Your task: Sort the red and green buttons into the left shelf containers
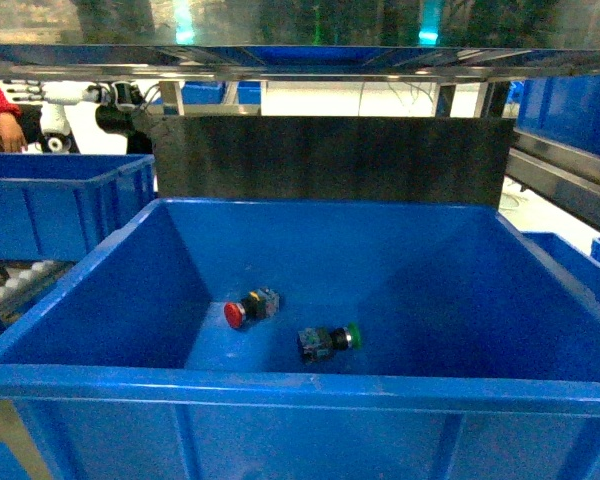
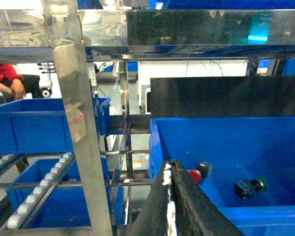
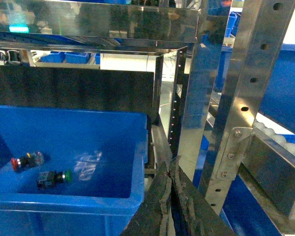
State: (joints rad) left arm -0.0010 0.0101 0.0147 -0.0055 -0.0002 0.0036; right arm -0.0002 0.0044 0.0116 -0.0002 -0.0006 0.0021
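Now, left to right:
Left shelf container [image 2: 34, 125]: up and left of the left gripper, beyond the steel post; nothing seen inside it yet.
Left gripper [image 2: 171, 196]: jaws pressed together, holding nothing, parked outside the centre bin's [image 1: 280, 385] left wall.
Red button [image 1: 248, 307]: ahead and right of that gripper, on its side on the bin floor.
Green button [image 1: 330, 340]: just beside the red button, apart, also on its side; both look dropped in for picking.
Right gripper [image 3: 169, 196]: jaws together, empty, parked outside the bin's right wall; the 2 buttons lie ahead-left.
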